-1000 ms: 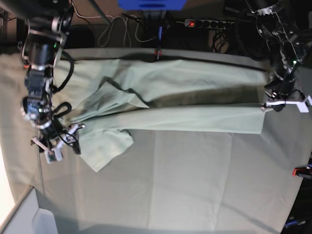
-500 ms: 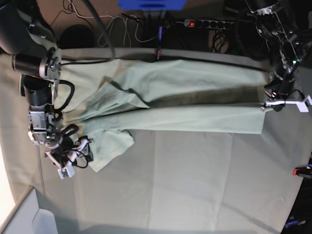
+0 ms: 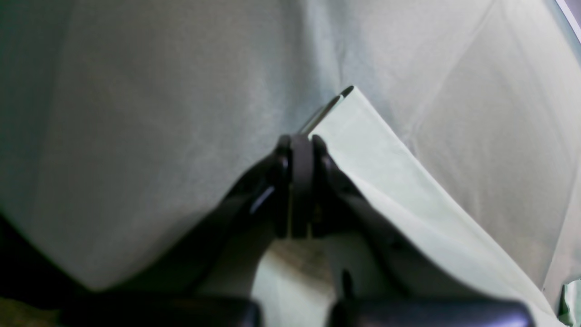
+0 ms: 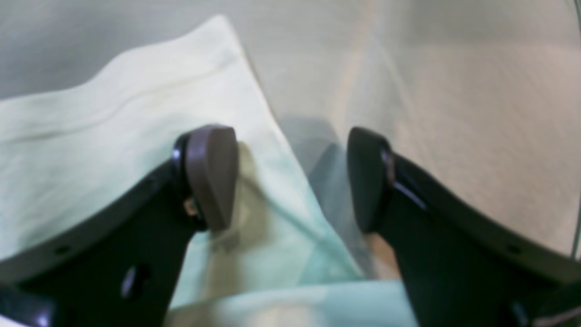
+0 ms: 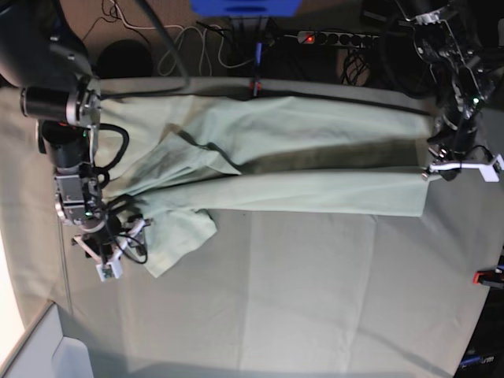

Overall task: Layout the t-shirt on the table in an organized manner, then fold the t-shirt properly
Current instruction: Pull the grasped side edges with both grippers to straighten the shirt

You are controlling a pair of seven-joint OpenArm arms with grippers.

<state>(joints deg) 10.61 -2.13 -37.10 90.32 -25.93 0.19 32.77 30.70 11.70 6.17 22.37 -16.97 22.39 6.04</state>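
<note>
Left gripper (image 3: 300, 150) has its jaws pinched tight on the t-shirt (image 5: 299, 157) hem corner. The shirt lies stretched lengthwise across the table (image 5: 315, 299). Right gripper (image 4: 290, 177), jaws spread wide, gripping nothing, straddles the sleeve edge.

power strip (image 5: 335, 37) with a red light, cables (image 5: 185, 43), blue box (image 5: 244, 7).

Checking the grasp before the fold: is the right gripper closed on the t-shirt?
No, the right gripper stands wide open, straddling the t-shirt edge.
</note>
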